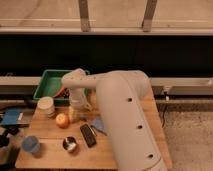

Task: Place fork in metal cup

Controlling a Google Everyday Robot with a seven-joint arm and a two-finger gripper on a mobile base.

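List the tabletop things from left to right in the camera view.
From the left: blue cup → white cup → orange → metal cup → remote. The gripper hangs beside the orange, on its right.

A wooden bench fills the lower left, speckled floor lies at right, and behind runs a pale rail, a dark wall band and a bright window across the top.
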